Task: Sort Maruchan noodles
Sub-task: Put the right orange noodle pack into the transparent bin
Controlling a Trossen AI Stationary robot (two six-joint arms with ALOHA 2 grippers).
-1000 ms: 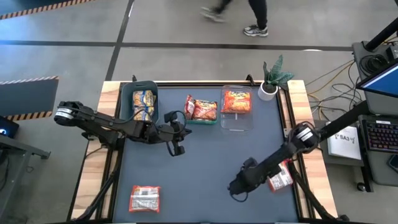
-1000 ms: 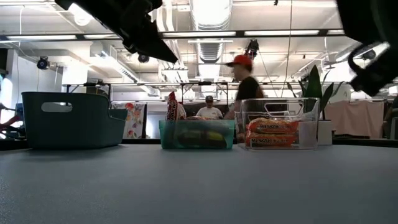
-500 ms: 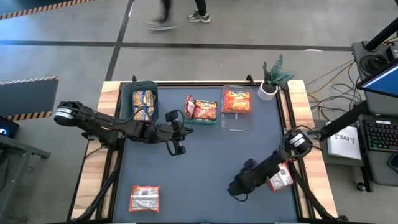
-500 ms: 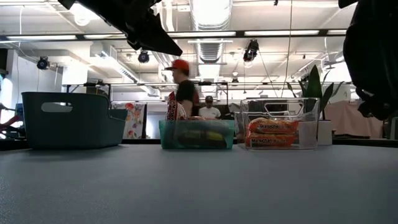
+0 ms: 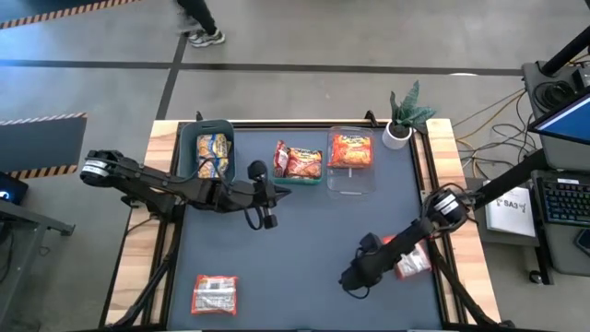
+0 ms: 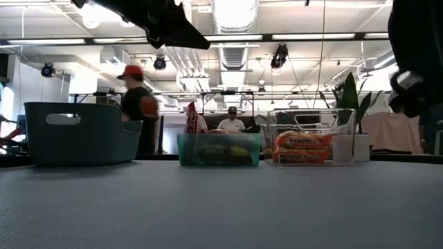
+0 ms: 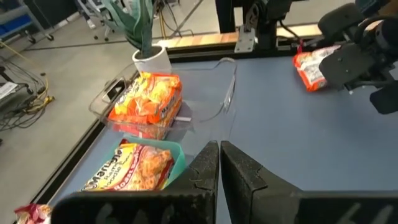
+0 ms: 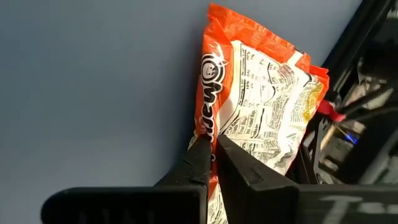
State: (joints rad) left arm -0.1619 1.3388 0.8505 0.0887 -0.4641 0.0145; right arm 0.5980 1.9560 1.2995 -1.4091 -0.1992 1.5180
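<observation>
The right gripper (image 8: 211, 152) pinches the orange-red plastic ramen packet (image 8: 255, 124) at lower right, its long axis running away from the fingers. The left gripper (image 7: 219, 163) hangs shut mid-frame, farther off

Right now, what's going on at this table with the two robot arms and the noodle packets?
The robot is sorting ramen packets into bins. The right gripper has its jaws shut on the edge of an orange packet lying near the table's right edge. The left gripper hangs shut and empty in front of the bins. The dark teal bin, the small green bin and the clear bin at the back each hold packets. One red-and-grey packet lies loose at the front left.
</observation>
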